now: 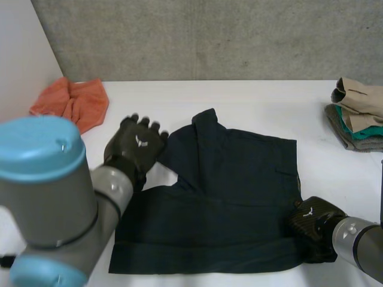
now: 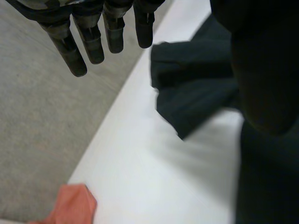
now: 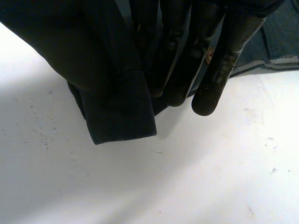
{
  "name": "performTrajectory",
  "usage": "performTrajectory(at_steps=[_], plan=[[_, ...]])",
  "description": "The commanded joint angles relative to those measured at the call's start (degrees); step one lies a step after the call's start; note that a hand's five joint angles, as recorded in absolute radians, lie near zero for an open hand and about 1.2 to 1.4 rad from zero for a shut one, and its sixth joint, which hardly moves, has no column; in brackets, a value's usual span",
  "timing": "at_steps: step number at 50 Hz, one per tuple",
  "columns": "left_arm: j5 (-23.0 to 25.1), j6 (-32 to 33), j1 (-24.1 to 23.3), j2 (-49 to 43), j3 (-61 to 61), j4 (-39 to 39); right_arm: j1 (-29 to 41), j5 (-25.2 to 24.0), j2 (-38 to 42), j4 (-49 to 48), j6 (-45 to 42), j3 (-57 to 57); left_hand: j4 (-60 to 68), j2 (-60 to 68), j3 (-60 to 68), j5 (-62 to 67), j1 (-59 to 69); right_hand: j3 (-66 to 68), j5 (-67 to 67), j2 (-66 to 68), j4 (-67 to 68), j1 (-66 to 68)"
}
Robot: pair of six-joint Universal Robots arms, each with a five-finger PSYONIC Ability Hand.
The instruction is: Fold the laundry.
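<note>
Pinching the near right corner of the dark garment (image 1: pixel 233 197), the right hand (image 1: pixel 312 220) presses its straight fingers (image 3: pixel 219 70) against cloth draped over the thumb side; the hem corner hangs just clear of the white table (image 1: pixel 251 98), which I judge is a hold meant to carry that corner over for a fold; the garment itself lies spread across the middle of the table, with one flap turned up at its far left edge; the left hand (image 1: pixel 136 145) sits just beside that flap, fingers straight and loose, holding nothing, probably placed to take the matching edge; an orange cloth (image 1: pixel 72 103) lies crumpled at the far left, and a stack of folded clothes (image 1: pixel 358 113) sits at the far right, both well apart from the work.
</note>
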Motion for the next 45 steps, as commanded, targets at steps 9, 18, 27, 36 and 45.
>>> performTrajectory(at_steps=[9,18,27,36,45], plan=[[25.9,-0.9,13.3,-28.5,21.6,3.8,-0.1,0.1,0.7,-4.0,0.2,-0.4,19.2,19.2,18.9,18.6,19.9,12.2,13.0,12.6,11.9,23.2],[28.8,-3.0,14.0,-33.6,24.2,7.6,-0.2,0.1,0.7,-4.7,0.2,-0.7,30.7,30.7,30.4,30.1,31.4,12.2,13.0,12.6,11.9,23.2],[28.0,-4.5,14.1,-35.8,25.2,12.4,-0.1,0.1,0.7,-5.3,0.3,-0.5,57.7,57.7,57.4,57.1,58.4,12.2,13.0,12.6,11.9,23.2],[14.4,0.3,13.3,-33.6,23.7,11.8,0.0,0.1,0.7,-5.9,0.5,-0.6,68.0,68.0,67.7,67.4,68.7,12.2,13.0,12.6,11.9,23.2],[7.8,10.2,11.2,-28.6,16.9,11.9,0.3,0.0,0.7,-6.1,1.6,-0.6,68.0,68.0,67.7,67.4,68.7,12.2,13.0,12.6,11.9,23.2]])
